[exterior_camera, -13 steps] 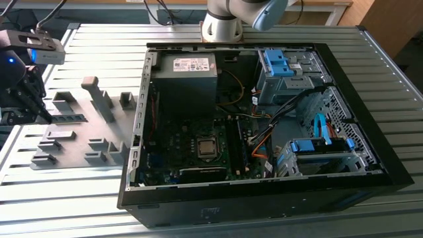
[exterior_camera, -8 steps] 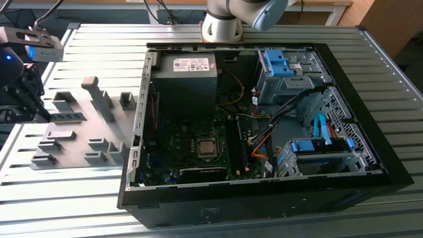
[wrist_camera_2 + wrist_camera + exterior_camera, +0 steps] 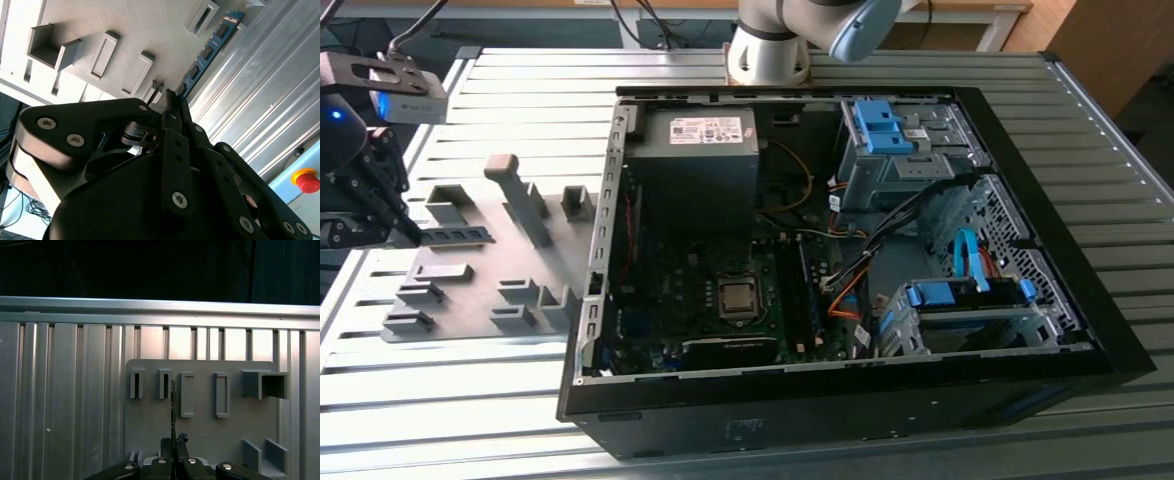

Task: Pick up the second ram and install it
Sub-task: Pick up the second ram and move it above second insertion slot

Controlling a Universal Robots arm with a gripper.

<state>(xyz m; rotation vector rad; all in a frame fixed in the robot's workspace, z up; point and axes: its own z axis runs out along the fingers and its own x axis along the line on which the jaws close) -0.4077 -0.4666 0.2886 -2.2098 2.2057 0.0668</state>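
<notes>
**A:** Start with the exterior view — where is the stick?

**B:** The black gripper point(image 3: 411, 236) is at the exterior view's left, over the far-left part of the pale grey plastic holder plate point(image 3: 467, 275). The second ram point(image 3: 458, 235), a thin, blue circuit-board stick, lies level and juts from the fingertips toward the exterior view's right. The open black computer case point(image 3: 854, 400) sits well apart from it, further right on the ribbed metal table point(image 3: 454, 400).

**A:** And the grip itself?

**B:** In the second wrist view the gripper point(image 3: 172, 97) has its jaws pressed together on one end of the second ram point(image 3: 210, 47). The rest of the board, with its small chips, runs straight out from the tips. It ends over the holder plate point(image 3: 125, 30), short of the table's ribs point(image 3: 260, 100).

**A:** The first wrist view?

**B:** There the second ram point(image 3: 173, 405) shows edge-on as a thin line rising from the closed gripper point(image 3: 173, 441). It lies between two of the holder plate's point(image 3: 200, 430) slotted blocks — whether it touches the plate, I cannot tell.
</notes>
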